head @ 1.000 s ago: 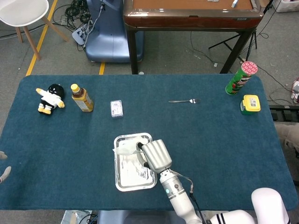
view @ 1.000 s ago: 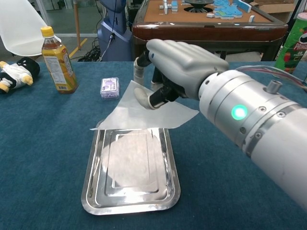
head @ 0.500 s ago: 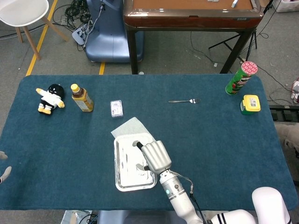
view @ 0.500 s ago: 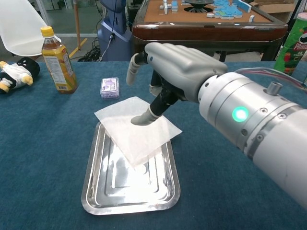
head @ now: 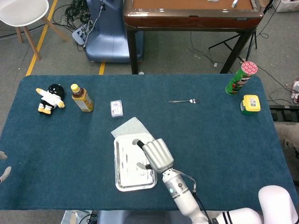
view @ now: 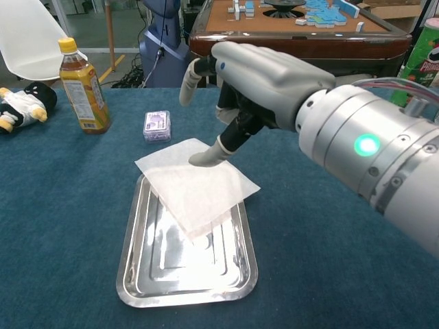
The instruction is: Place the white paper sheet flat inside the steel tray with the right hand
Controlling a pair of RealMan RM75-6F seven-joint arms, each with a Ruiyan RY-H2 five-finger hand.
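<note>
One white paper sheet (view: pixel 195 184) is lying skewed across the far end of the steel tray (view: pixel 140 282), corners overhanging the rim, while the right hand (view: pixel 257 79) is hovering above it, fingers (view: pixel 209 154) spread, holding nothing.

The sheet (view: pixel 195 185) is thin, white and roughly square, turned diamond-wise to the tray (view: pixel 130 267). It lies draped over the tray's far end, its near corner sagging into the basin, its far and right corners out over the rim. The tray is a shiny rectangular steel pan with a raised rim, flat on the blue surface (view: pixel 62 205).
</note>
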